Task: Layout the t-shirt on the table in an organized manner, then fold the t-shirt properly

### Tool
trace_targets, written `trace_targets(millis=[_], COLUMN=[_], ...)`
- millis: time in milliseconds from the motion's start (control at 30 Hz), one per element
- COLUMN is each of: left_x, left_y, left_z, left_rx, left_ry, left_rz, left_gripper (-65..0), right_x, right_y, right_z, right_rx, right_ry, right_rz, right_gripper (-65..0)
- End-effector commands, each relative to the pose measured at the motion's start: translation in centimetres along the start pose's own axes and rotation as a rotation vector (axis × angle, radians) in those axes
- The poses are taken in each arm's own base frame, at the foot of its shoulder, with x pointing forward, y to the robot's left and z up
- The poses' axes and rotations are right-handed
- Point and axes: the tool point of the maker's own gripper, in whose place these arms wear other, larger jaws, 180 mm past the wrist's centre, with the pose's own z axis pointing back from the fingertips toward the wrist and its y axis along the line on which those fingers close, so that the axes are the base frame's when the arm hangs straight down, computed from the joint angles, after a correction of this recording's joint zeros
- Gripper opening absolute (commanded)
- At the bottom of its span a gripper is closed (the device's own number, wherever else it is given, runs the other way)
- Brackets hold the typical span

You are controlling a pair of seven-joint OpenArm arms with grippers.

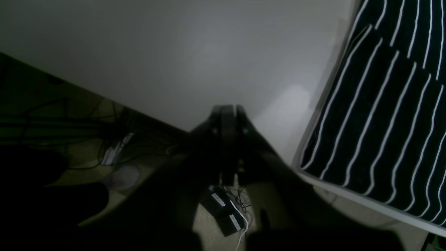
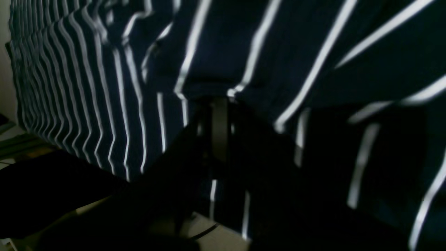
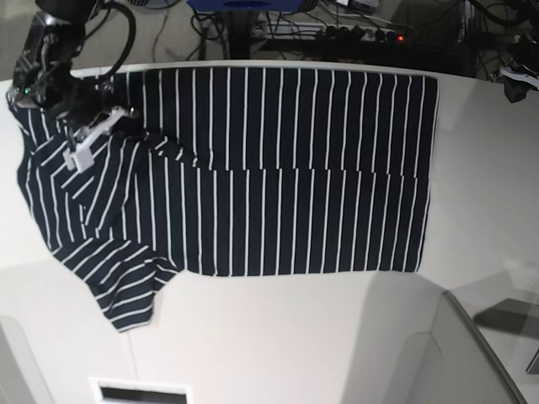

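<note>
shirt (image 3: 278, 168): spread flat across the top half of the base view, on the table (image 3: 278, 337). Body is smooth w/ a crease line across the middle, left side is rumpled, one sleeve sticks out lower left.
right gripper (image 2: 219, 104): upper left of base view, above the bunched cloth by the sleeve. Jaws closed, stripes fold right at the tips, but prob not pinching shirt.
left gripper (image 1: 228, 111): closed on nothing, over bare table, shirt edge off to its right in the wrist view.
</note>
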Motion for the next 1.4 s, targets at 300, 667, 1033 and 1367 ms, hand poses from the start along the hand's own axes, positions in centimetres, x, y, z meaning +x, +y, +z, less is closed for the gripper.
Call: trace_targets(millis=[300, 667, 1033, 1367], left_x=[1.4, 1.6, 1.7, 1.6], left_y=[0.4, 0.3, 0.3, -3.0], left_z=[0.4, 0.3, 0.2, -1.4], left_rx=[0.004, 0.002, 0.002, -0.084], left_ry=[-0.040, -0.045, -0.047, -0.024], left_rz=[-0.017, -0.015, -0.016, -0.058], left_gripper=[-65.0, -65.0, -65.0, -65.0], right_x=[8.5, 12.7, 2.9, 2.2], right_y=[-0.3, 1.5, 1.3, 2.1], right_z=[1.0, 1.1, 5.7, 6.3], right_rx=[-0.023, -0.009, -0.080, -0.064], right_ry=[-0.159, -0.163, -0.122, -0.169], right_rz=[0.041, 0.203, 0.236, 0.247], right_gripper=[-64.5, -64.5, -64.5, -64.5])
